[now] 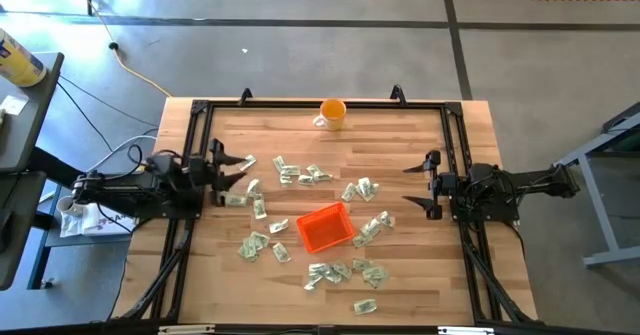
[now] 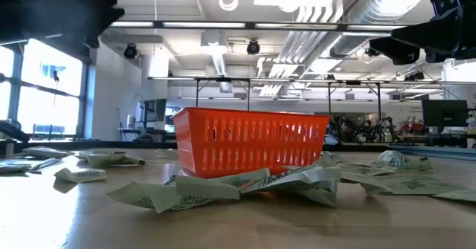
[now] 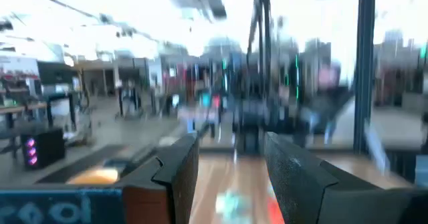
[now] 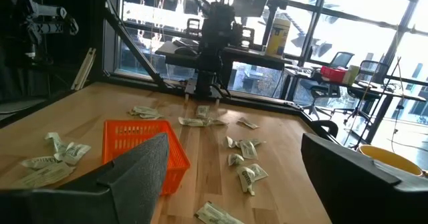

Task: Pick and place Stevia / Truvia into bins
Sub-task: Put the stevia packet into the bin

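Sachets (image 1: 362, 188) strewn over wooden table (image 1: 420, 265); concrete floor (image 1: 300, 45) beyond.

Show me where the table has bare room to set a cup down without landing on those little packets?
Bare wood lies along the far edge beside the orange mug, and in the near corners. It is crowded around the orange tray, ringed by sachets, with another cluster toward the near edge.
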